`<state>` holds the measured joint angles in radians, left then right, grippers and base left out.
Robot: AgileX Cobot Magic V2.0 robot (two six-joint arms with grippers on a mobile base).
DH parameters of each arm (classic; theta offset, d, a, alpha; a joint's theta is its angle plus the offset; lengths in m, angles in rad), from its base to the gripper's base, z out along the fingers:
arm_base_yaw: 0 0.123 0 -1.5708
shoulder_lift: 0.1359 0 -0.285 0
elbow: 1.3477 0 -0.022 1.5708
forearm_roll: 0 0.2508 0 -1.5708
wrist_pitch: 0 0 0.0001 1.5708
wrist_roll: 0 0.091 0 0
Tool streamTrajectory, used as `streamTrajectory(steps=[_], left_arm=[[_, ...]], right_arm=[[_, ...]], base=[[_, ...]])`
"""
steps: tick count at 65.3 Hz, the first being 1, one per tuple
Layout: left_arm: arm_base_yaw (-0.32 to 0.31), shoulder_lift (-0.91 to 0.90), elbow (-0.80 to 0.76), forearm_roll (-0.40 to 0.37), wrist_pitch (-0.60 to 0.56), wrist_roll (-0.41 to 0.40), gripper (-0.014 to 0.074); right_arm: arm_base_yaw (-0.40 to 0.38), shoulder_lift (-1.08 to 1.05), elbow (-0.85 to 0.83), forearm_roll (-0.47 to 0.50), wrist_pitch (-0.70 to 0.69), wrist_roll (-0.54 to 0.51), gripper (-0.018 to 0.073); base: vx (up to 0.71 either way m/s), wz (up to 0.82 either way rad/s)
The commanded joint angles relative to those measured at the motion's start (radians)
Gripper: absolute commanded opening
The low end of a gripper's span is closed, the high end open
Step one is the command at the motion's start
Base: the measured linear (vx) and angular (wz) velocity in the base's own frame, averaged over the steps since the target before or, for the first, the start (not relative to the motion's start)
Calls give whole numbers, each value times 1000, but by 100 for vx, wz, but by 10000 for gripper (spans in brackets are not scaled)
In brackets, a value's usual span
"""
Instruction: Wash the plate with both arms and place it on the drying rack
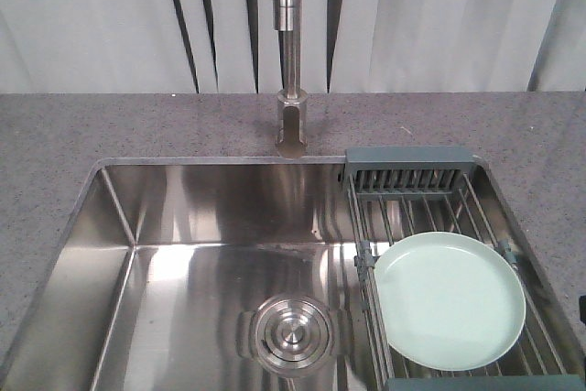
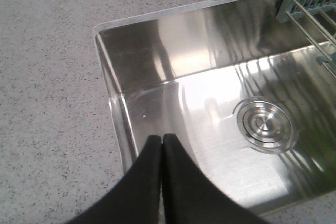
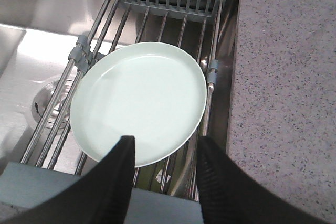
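Plate flat on drying rack over steel sink

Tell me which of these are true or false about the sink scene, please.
1. The plate lies flat on the drying rack. True.
2. The left hand is wide open. False: its fingers are pressed together.
3. The right hand is open near the plate's edge. True.
4. The plate sits over the drain. False: it lies on the rack, beside the drain.
5. Water runs from the faucet. False: none visible.
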<state>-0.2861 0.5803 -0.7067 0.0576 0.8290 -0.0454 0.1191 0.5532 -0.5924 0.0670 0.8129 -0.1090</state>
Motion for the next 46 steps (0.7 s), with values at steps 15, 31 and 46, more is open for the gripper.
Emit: streamTrajectory(steps=[15, 31, 46], left_arm=[[89, -83, 46, -25, -215, 40, -6], [247, -276, 268, -128, -433, 151, -6], [315, -472, 482, -127, -619, 144, -6]], right_arm=[[-4, 1, -26, -4, -57, 1, 288], [-4, 1, -26, -4, -56, 1, 288], [-4, 1, -26, -4, -56, 1, 288]], base=[[0, 0], [0, 0], [0, 0]])
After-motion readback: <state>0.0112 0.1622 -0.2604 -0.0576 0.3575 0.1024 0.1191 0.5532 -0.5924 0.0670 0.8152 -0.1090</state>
